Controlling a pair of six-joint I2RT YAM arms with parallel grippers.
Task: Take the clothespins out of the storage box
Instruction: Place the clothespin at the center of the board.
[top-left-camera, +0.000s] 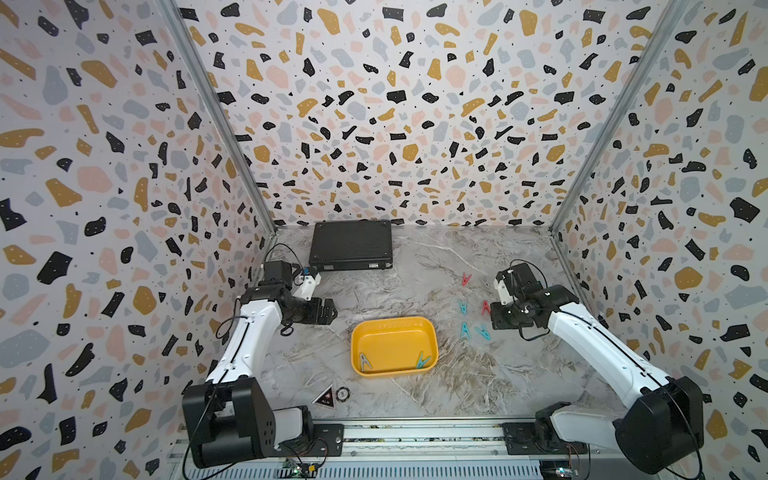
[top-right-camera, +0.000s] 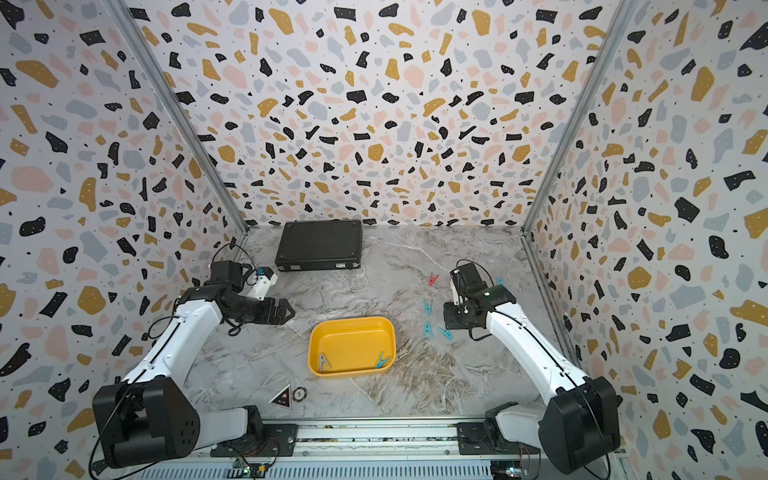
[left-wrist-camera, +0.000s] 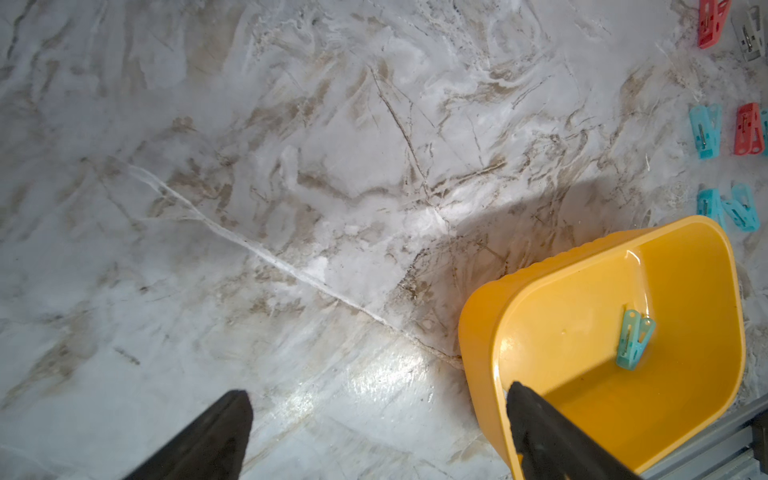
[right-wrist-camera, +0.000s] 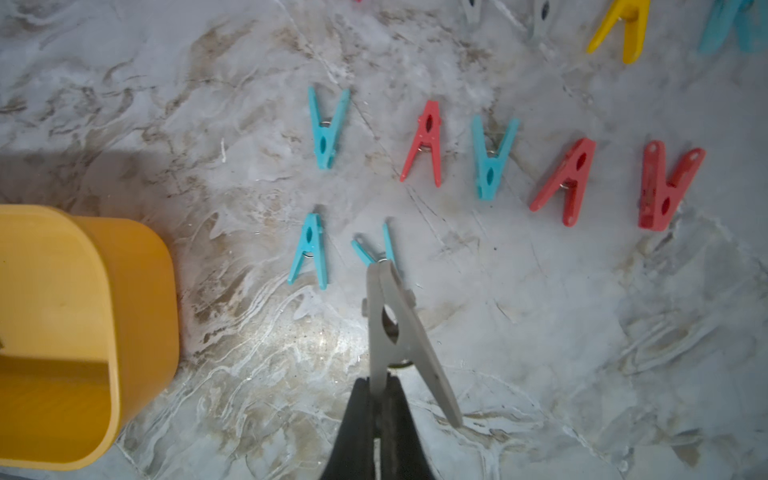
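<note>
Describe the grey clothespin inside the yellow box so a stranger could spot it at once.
Find the yellow box in the middle of the marble table. Two clothespins lie inside, along the wall nearest the arms' bases. The grey clothespin is at the end toward the left arm; its only neighbour is the teal clothespin.

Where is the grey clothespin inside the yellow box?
In both top views the grey clothespin lies in the near corner of the yellow storage box, on the robot's left side, apart from the teal clothespin in its near right corner.
</note>
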